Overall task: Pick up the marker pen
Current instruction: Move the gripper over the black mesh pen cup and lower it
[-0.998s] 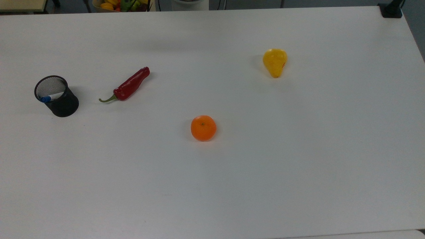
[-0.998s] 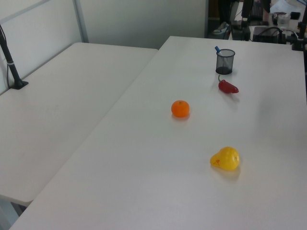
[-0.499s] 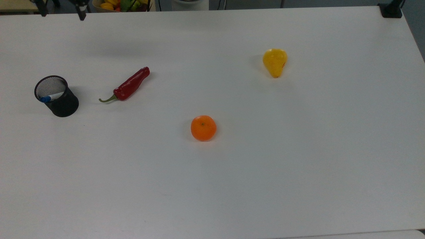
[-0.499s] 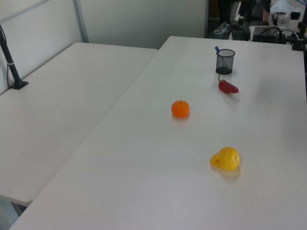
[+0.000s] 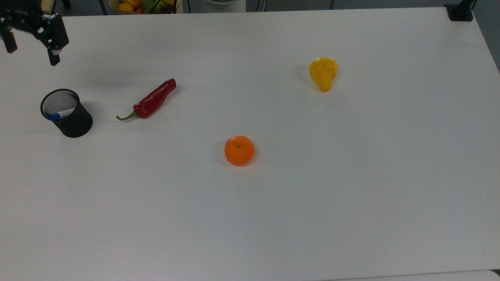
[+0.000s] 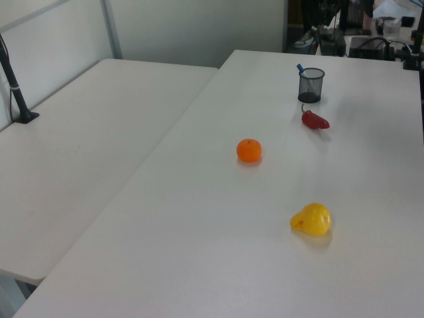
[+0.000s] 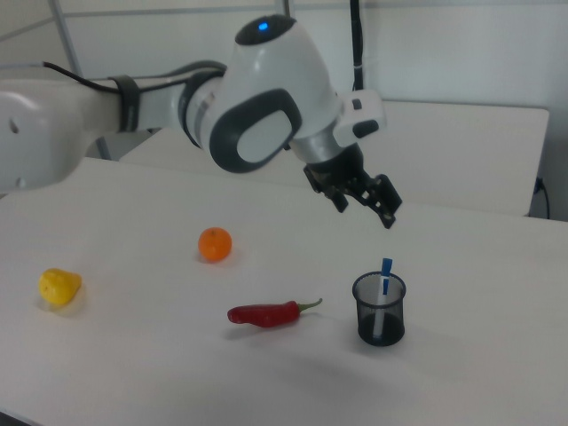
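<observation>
The marker pen (image 5: 58, 115) stands slanted inside a black mesh cup (image 5: 67, 113) near the top view's left edge, its blue cap resting on the rim. The right view shows the marker pen (image 7: 385, 276) sticking out of the cup (image 7: 380, 310), and the left view shows its blue tip (image 6: 300, 67) above the cup (image 6: 311, 85). My gripper (image 5: 32, 54) hangs open and empty in the air, above the cup in the top view. In the right view the gripper (image 7: 364, 211) is above the cup and slightly to its left, clear of the pen.
A red chili (image 5: 150, 101) lies right of the cup in the top view. An orange (image 5: 239, 150) sits mid-table and a yellow pear (image 5: 323, 73) further right. A bowl of fruit (image 5: 142, 5) stands beyond the white table's (image 5: 273, 218) far edge.
My gripper has come in from the top view's upper edge and moved down and leftward, closer to the cup. The cup, pen and fruit have not moved.
</observation>
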